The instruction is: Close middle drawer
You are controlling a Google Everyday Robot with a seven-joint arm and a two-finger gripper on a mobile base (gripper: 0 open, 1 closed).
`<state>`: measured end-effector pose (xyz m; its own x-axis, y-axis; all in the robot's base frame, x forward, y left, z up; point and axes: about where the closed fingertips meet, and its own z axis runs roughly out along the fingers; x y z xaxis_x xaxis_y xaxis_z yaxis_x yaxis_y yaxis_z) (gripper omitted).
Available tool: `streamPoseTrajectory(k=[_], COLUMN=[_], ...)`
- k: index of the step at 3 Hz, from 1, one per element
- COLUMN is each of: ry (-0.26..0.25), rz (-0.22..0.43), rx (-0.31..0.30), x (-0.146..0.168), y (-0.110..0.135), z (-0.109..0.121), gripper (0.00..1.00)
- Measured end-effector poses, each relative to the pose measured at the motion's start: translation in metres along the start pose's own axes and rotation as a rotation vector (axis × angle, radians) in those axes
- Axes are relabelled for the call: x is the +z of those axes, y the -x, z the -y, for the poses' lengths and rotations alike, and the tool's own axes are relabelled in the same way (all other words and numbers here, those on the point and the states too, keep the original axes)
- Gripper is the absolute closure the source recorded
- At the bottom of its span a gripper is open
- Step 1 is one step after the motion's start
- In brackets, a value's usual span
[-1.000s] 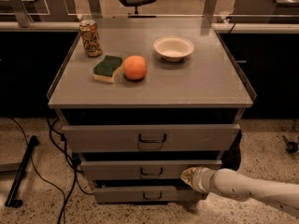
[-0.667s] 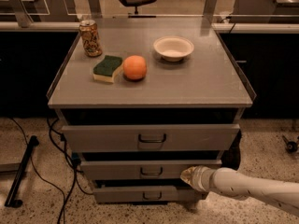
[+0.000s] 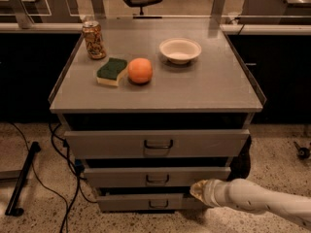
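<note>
The grey cabinet shows three drawer fronts. The middle drawer (image 3: 156, 176) is a low flat grey front with a small dark handle, and it stands a little forward of the lowest drawer (image 3: 146, 202). The top drawer (image 3: 158, 143) has a taller front and stands furthest out. My gripper (image 3: 196, 190) comes in from the lower right on a white arm (image 3: 257, 199). Its tip is at the lower right part of the middle drawer's front, right of the handle.
On the cabinet top (image 3: 214, 89) stand a can (image 3: 93, 40), a green sponge (image 3: 111, 71), an orange (image 3: 140, 70) and a white bowl (image 3: 180, 49). Black cables (image 3: 63, 154) and a black stand leg (image 3: 22, 184) lie on the floor at left.
</note>
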<state>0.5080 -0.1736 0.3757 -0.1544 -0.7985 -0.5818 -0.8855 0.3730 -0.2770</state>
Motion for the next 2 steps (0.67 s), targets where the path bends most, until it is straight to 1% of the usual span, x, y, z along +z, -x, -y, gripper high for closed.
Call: streamPoseTrajectory(k=[1, 2], ry=[0.161, 0.301], rz=[0.023, 0.046], rx=[0.018, 0.061], x=[-0.049, -0.078], y=[-0.001, -0.001], z=[-0.058, -0.095], gripper=[0.97, 0.75])
